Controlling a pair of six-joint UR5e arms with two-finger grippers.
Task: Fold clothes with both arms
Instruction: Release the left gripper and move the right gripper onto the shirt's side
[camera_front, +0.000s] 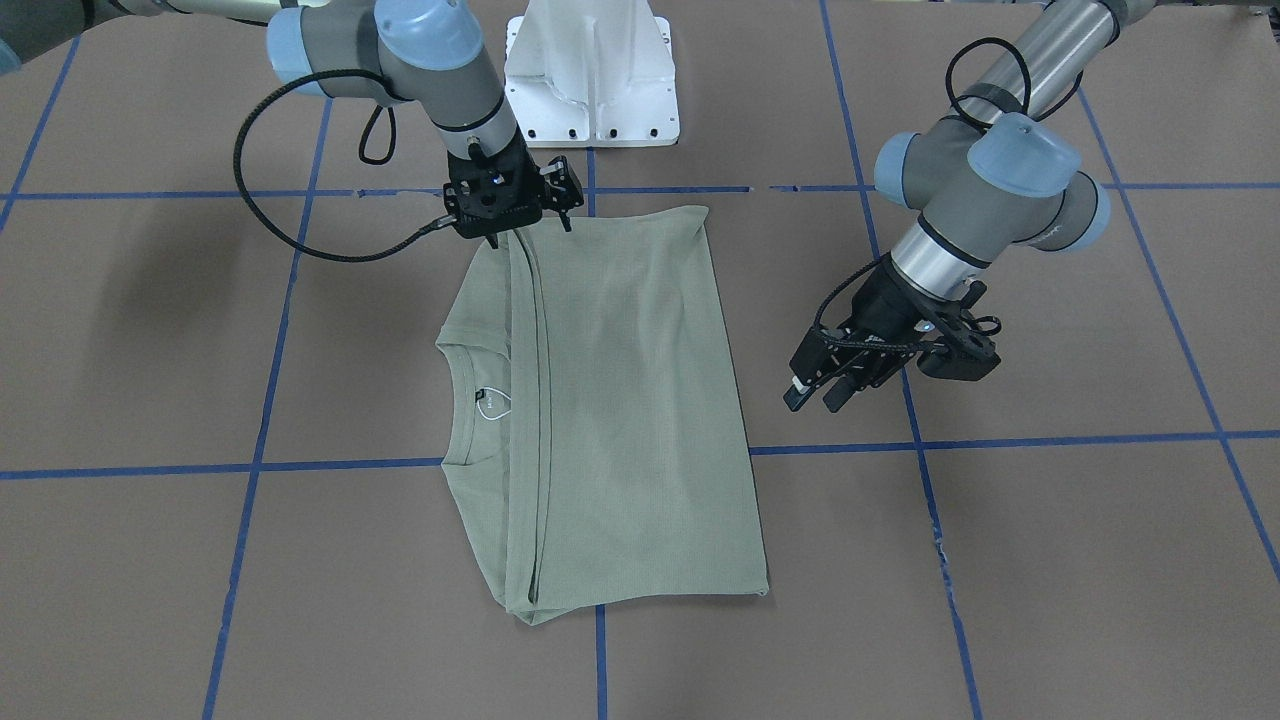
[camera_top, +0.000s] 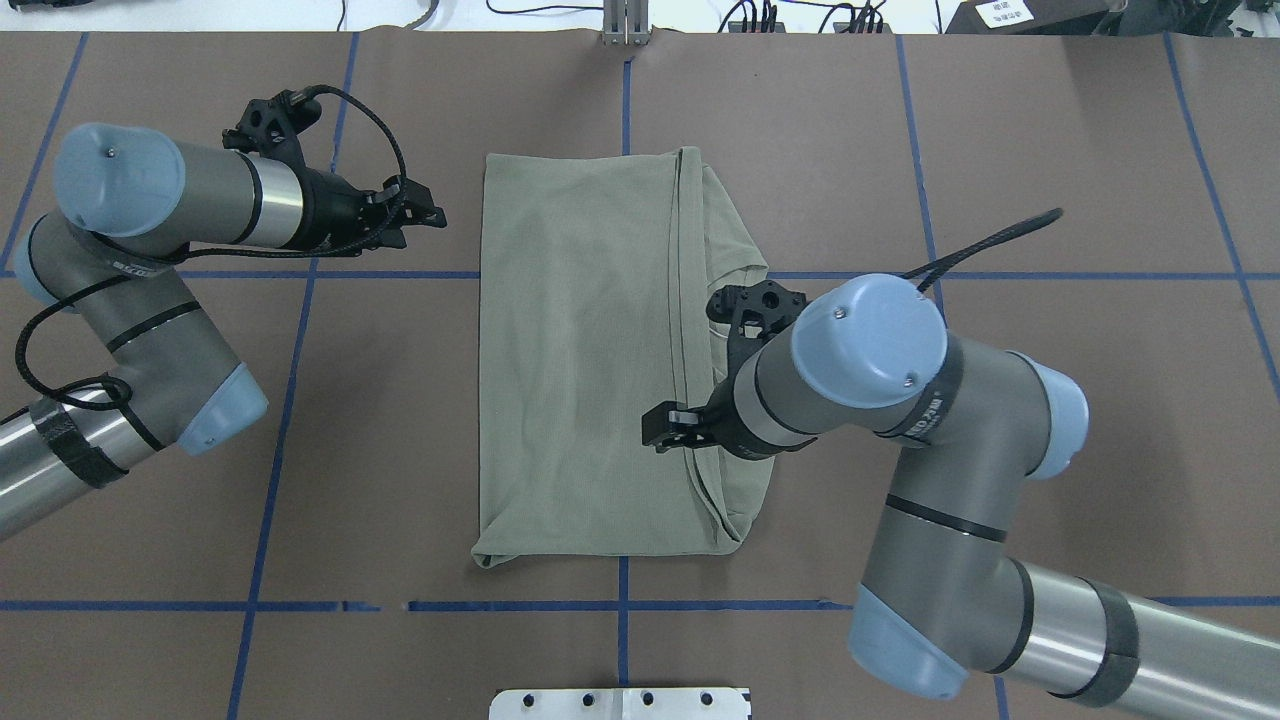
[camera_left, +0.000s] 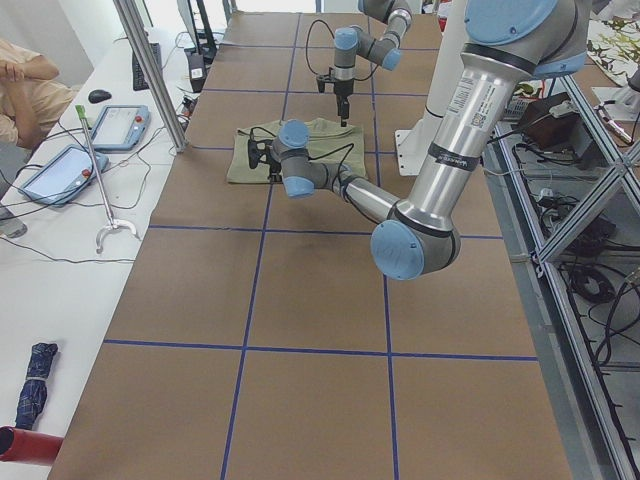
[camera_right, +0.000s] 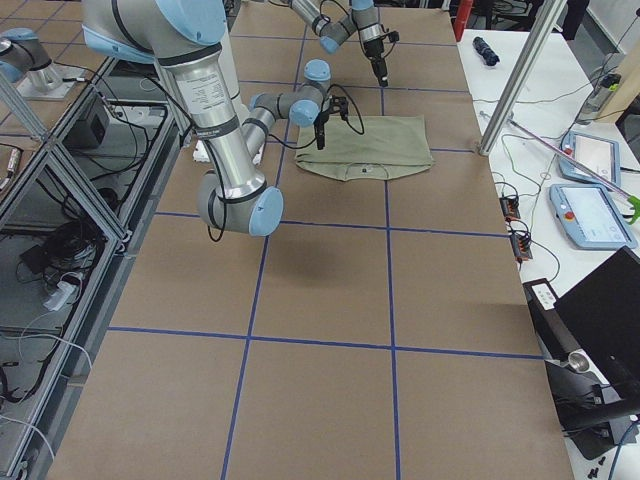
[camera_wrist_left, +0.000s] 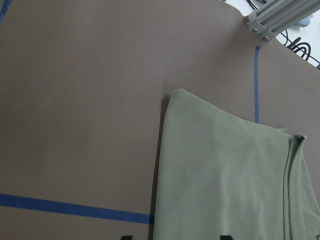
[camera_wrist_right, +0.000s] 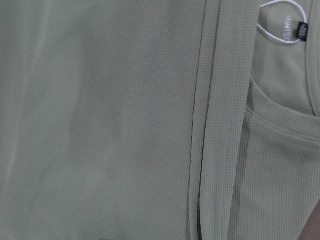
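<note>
Sage-green shirt lies folded at the table's centre in the front view, with the left gripper beside it, apart, fingers part open. Overhead, the right gripper sits over the shirt toward the robot's edge, fingers wide open.

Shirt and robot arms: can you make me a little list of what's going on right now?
Shirt: pale green, lying flat, folded into a rectangle, collar showing
Neck label: black, with a white loop, inside the collar
Left gripper: open, holding nothing, beside the shirt and apart from it
Right gripper: pointing down over the shirt's folded layers, toward the end nearer the robot; open
Table: brown, with blue tape lines
</note>
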